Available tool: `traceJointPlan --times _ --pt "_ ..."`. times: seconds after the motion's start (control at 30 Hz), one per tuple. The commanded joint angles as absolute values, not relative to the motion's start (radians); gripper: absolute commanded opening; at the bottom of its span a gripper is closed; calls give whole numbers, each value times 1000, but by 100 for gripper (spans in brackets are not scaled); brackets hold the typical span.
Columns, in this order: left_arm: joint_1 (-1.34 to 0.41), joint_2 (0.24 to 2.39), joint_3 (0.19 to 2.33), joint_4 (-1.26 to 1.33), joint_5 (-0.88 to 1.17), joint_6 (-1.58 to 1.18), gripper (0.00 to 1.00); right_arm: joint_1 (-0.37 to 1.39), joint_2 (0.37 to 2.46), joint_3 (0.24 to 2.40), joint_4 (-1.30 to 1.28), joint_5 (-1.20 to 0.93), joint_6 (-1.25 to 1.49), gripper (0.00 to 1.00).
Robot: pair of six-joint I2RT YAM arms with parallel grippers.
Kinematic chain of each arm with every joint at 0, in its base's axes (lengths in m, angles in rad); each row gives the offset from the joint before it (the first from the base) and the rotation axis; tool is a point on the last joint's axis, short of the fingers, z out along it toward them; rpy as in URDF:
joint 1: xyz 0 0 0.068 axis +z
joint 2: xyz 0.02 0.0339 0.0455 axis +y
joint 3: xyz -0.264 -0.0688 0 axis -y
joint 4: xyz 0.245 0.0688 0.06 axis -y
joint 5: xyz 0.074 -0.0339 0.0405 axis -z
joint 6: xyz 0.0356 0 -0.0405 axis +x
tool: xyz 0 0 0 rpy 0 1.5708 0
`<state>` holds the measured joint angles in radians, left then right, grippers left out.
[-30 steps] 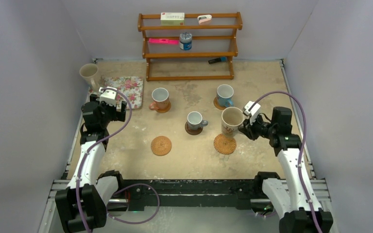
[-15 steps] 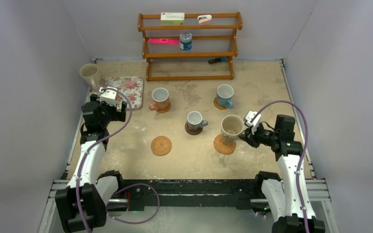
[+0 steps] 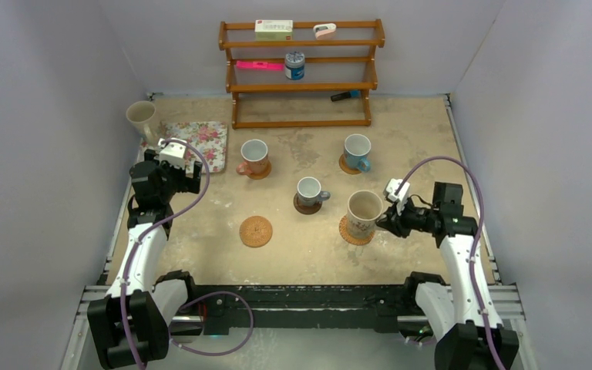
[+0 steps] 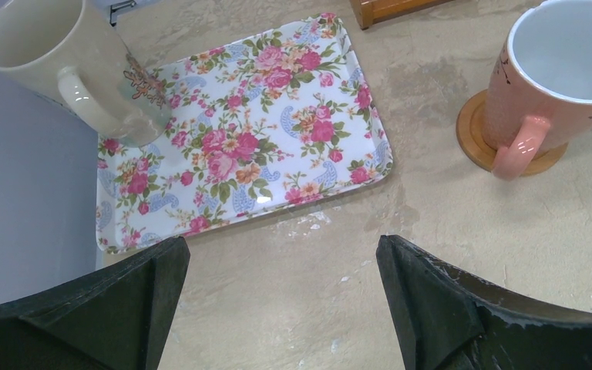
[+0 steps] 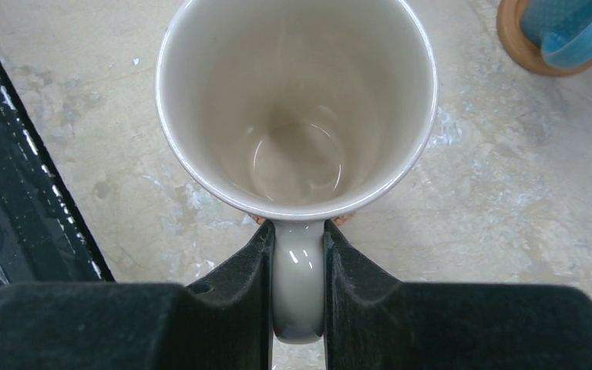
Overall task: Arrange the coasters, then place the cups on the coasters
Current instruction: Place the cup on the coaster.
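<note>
The right gripper (image 5: 298,243) was clenched on the handle (image 5: 298,289) of a cream mug (image 5: 297,100), one finger on each side of the loop. The mug stood upright and empty at the near right of the table (image 3: 308,254), over a woven coaster (image 3: 348,233). From above, a sliver of that coaster showed at the mug's near left. The wrist view caught only two orange specks of it below the rim. Whether the base rested on the disc or hung just above it could not be told.

The left gripper (image 4: 281,247) was released, its fingers spread wide with nothing between them. It hung over bare table at the far left, just near of the floral tray (image 4: 239,131). A second cream mug (image 4: 62,62) stood at the tray's far left corner. Whether it stood on the tray or just off it could not be told.

Right of the tray, a pink mug (image 4: 555,77) sat on a tan coaster (image 4: 470,139), with its handle to the near left. Farther right, a blue mug (image 5: 578,31) sat on an orange coaster (image 5: 518,46). Between those two and a little nearer, a grey mug (image 3: 308,189) sat on a dark coaster (image 3: 301,207).

A bare coaster (image 3: 255,230) lay near of the pink mug, well apart from the held mug and to its left.

A wooden shelf (image 3: 301,86) stood at the far edge, with a tin (image 3: 294,65) on it.
</note>
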<state>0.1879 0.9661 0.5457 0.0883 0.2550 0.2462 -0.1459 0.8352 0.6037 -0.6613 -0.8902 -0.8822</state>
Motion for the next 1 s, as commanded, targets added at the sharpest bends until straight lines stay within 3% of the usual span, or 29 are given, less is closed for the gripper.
traceJointPlan --times 0.0,0.97 --pt "193 969 544 122 279 248 100 -149 769 619 -581 -970 -855 0" --pt "193 962 542 118 282 251 100 -151 750 545 -511 -984 -842 0"
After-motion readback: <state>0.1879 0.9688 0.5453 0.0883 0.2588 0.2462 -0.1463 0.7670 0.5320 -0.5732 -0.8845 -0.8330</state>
